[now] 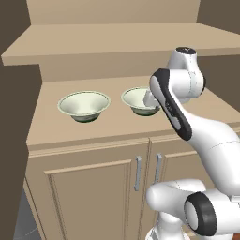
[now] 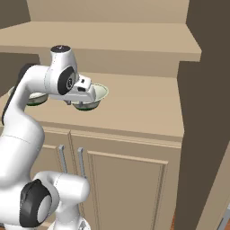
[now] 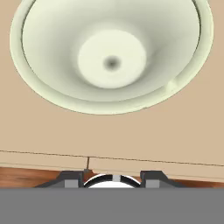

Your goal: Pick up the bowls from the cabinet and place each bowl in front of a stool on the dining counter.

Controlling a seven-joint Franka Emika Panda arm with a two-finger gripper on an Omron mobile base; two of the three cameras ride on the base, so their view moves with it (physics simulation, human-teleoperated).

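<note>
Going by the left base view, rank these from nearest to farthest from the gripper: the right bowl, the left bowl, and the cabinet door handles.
1. The right bowl, directly under the gripper on the cabinet shelf.
2. The left bowl, further left on the same shelf.
3. The door handles, down on the doors below the shelf.

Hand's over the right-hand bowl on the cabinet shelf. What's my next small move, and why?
Probably lower the gripper toward the near rim of the right bowl: the hand view looks straight down into this bowl, nothing is held, and the left bowl sits apart.
</note>
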